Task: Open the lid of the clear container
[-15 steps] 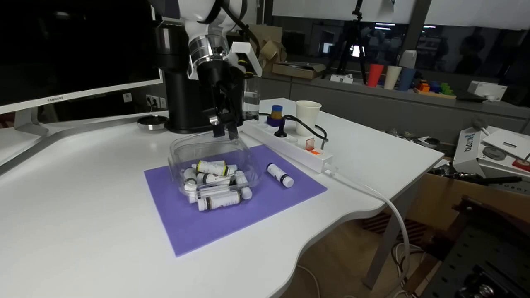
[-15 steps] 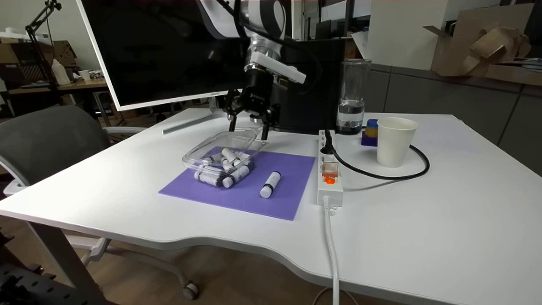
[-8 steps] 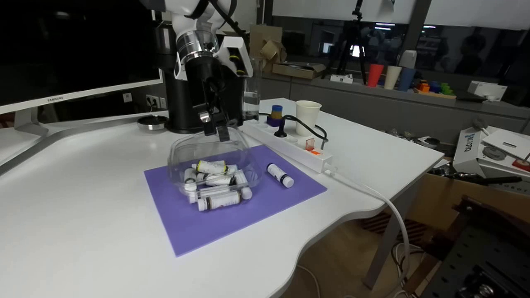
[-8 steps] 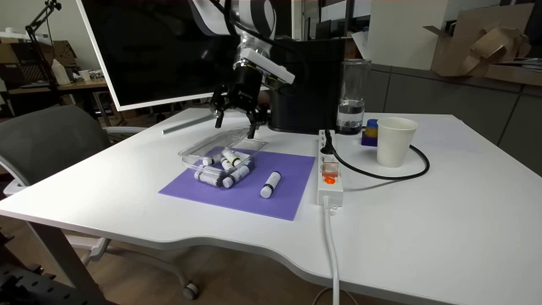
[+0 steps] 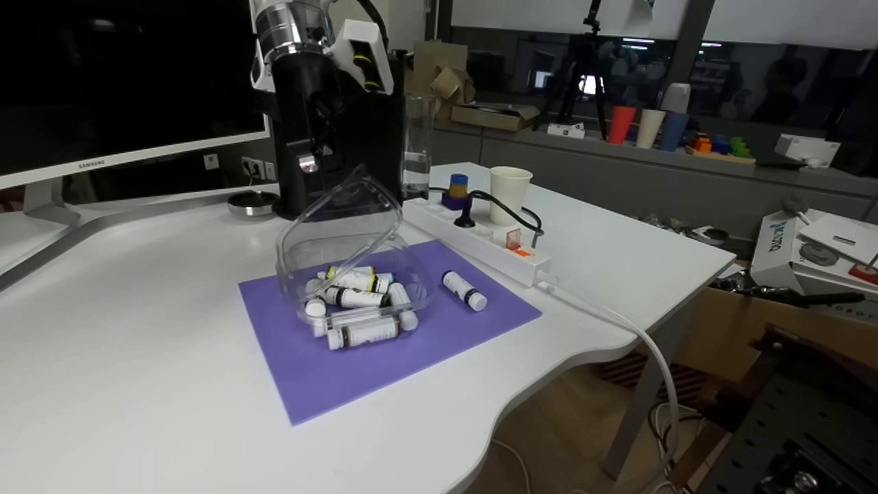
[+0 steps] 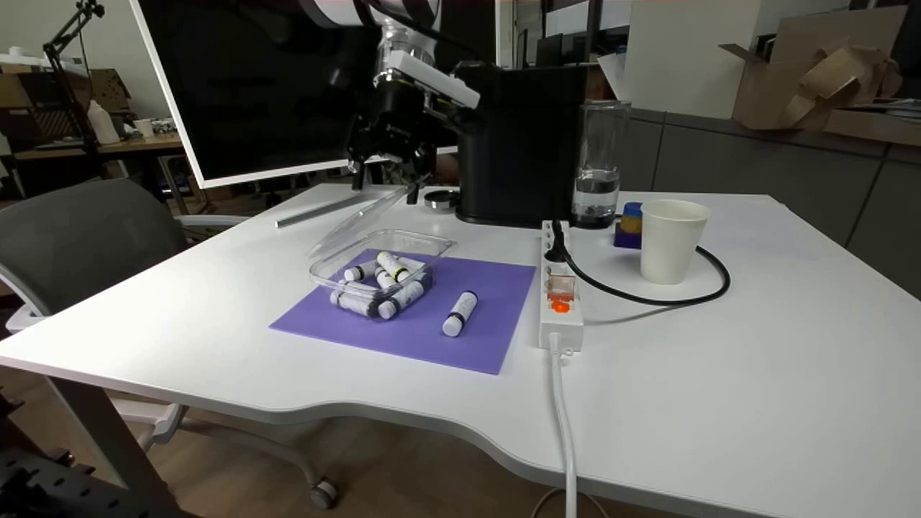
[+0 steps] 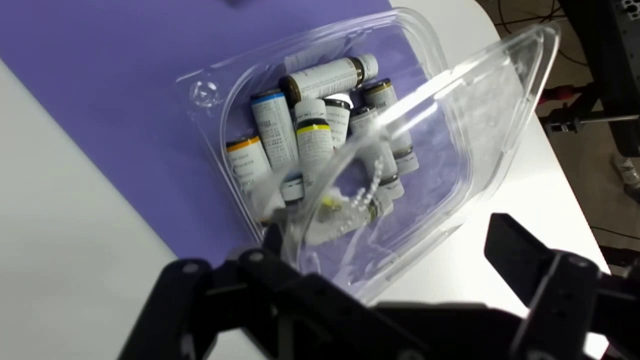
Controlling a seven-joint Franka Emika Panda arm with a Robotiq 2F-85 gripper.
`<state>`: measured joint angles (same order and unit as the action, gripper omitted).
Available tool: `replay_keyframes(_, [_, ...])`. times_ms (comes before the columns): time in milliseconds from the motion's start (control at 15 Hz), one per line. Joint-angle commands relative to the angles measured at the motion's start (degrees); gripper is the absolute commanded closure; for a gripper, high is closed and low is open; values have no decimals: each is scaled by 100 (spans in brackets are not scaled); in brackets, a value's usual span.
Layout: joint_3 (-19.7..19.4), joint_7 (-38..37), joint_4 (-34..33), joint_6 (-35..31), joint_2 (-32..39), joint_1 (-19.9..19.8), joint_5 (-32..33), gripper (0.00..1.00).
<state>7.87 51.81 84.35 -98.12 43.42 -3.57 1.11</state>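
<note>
Jaws apart at upper center, a Robotiq gripper [image 6: 385, 185] seemingly props the plastic lid [image 6: 360, 221] (tilted, unpinched) to open the clear container [image 6: 415, 241].

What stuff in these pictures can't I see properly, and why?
Most words on the bottles: too small and blurry in the wrist view.
Some bottles in the clear container: other bottles and the shiny lid partly hide them in the wrist view.
Whether the pincer touches the lid: they overlap in a blur in the wrist view.
Top and left side of the monitor: cut off by the picture's edges in an exterior view.
</note>
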Motion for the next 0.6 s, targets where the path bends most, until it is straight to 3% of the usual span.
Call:
replay_keyframes(0, [14,-211,162,248,-317,59,-180,0])
replay_keyframes(267, [11,-852,-185,1182,-136,47,-774,0])
replay_keyframes(400, [23,-1085,-152,1151,-152,32,-1079,0])
replay_keyframes(533, [30,-1181,49,679,-277,50,-1266,0])
